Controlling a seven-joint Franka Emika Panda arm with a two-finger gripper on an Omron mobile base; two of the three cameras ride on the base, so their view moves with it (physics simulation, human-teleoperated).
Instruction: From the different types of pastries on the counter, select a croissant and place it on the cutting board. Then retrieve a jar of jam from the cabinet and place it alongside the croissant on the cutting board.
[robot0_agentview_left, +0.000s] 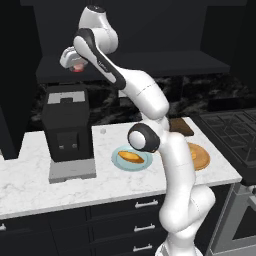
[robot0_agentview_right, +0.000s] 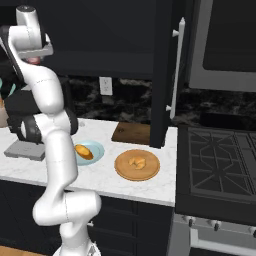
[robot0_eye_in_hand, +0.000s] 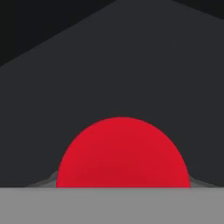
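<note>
Domestic kitchen, rendered. Evidence: white marble table (robot0_agentview_left: 30, 182) over dark drawers (robot0_agentview_left: 120, 227) with silver handles; coffee machine (robot0_agentview_left: 67, 131) at left of frame; gas stove (robot0_agentview_right: 220, 165) at right; black wall cabinet (robot0_agentview_left: 135, 30) above; wall outlet (robot0_agentview_right: 105, 85) on dark backsplash.

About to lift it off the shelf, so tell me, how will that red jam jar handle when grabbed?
The jar of jam looks rigid and smooth, so probably slippery. Its round sides suggest it would roll if tipped. Being squat, it likely stands steadily on the cabinet shelf.
</note>
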